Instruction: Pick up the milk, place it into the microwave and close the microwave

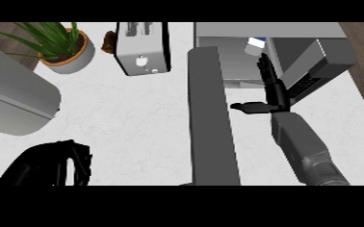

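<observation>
The milk carton (254, 45) already stands inside the microwave (284, 29). Your right hand (274, 84) reaches into the microwave's mouth, fingers straight, thumb apart, gripping nothing. Draw it straight back without nudging the carton, then swing the open door (212, 115) shut.

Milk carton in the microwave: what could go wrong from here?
The right hand reaches into the microwave, its straight fingers close beside the milk; drawing back could knock the carton over. The open door stands close along the left of the forearm, so the arm may bump it on the way out.
</observation>
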